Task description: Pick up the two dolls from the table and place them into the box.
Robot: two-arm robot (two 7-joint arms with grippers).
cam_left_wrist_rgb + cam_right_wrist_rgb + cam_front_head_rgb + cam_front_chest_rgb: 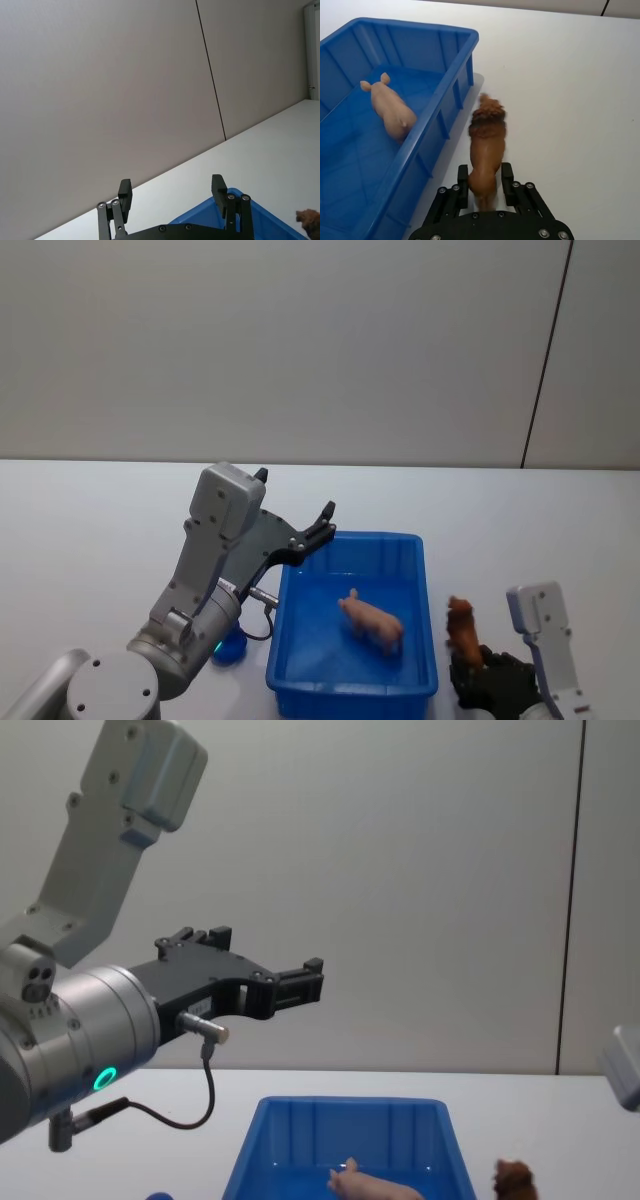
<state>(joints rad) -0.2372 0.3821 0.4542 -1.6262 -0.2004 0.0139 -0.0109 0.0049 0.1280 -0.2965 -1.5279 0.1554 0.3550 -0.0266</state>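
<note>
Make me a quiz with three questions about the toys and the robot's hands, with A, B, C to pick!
1. Where is the pink doll? A in the blue box B on the table C in a gripper
2. What colour is the other doll, in the right gripper? A green B reddish-brown C white
3. The left gripper is: A holding a doll B shut C open, empty
Answers: 1 A, it lies on the box's floor. 2 B, seen between the fingers. 3 C, fingers apart, nothing between.
</note>
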